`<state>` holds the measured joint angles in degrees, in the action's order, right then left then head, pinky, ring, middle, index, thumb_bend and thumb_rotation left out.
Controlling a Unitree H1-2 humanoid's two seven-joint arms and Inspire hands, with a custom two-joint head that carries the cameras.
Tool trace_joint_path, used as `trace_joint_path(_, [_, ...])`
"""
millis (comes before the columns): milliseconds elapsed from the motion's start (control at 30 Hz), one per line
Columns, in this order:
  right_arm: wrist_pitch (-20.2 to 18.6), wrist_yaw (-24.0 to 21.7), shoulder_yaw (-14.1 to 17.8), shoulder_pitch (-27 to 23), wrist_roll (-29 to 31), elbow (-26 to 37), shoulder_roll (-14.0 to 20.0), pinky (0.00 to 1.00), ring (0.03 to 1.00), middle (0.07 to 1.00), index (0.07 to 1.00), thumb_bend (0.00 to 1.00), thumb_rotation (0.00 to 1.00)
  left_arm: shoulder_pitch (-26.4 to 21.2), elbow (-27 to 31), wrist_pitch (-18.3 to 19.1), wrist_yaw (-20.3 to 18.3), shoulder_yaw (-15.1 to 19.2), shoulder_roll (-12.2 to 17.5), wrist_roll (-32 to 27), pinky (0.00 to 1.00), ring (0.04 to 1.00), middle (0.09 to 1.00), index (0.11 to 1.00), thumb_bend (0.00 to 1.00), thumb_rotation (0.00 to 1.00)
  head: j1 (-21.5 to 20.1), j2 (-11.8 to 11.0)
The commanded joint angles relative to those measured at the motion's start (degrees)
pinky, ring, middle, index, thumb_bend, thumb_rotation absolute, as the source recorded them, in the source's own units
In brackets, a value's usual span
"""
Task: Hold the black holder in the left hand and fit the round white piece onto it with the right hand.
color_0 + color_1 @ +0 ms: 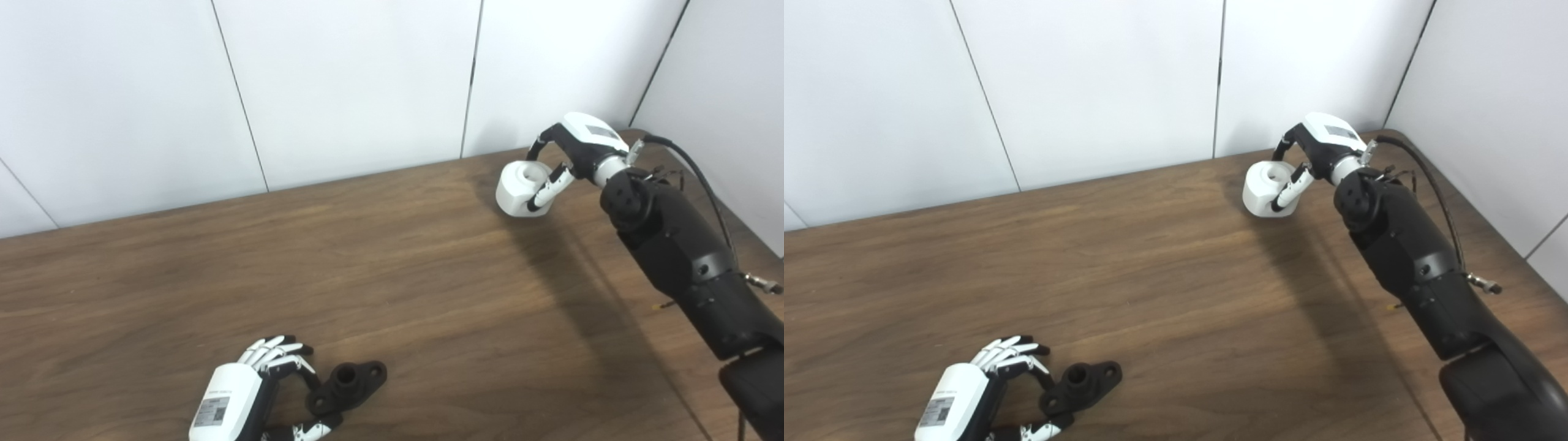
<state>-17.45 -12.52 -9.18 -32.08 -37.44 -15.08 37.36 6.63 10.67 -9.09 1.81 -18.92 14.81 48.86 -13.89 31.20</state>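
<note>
The black holder (347, 386) lies flat on the wooden table (392, 275) near the front edge; it has a raised round socket in the middle and flanges at each end. My left hand (257, 386) sits just left of it, open, with a curled finger and the thumb on either side of the holder's left end. Far back on the right, my right hand (566, 156) is shut on the round white piece (520, 187), a thick ring with a hole on top. The piece is tilted, and I cannot tell whether it rests on the table or hangs just above it.
White wall panels (343, 79) stand right behind the table's far edge and along its right side. A black cable (704, 177) loops over my right forearm. Bare wood lies between the two hands.
</note>
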Motion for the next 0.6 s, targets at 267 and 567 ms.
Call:
trace_joint_path(267, [-0.59,-1.03,0.64,-1.31,-0.91,4.05,3.15,0.8,0.881,0.785,0.488,0.52,0.14,1.06,-1.76,3.09,-2.56,-0.48,-0.03,1.35,0.86,0.85,0.758,0.488,0.51,0.04,0.72,0.35])
trace_joint_path(567, [-9.08,-13.17,-0.4,1.11,-3.56,19.22,5.09,0.91,0.935,0.815,0.488,0.52,0.14,0.9,-1.68,2.75,-2.78,-0.47,0.37,1.14,0.86,0.85,0.756,0.488,0.51,0.04,1.78,1.59])
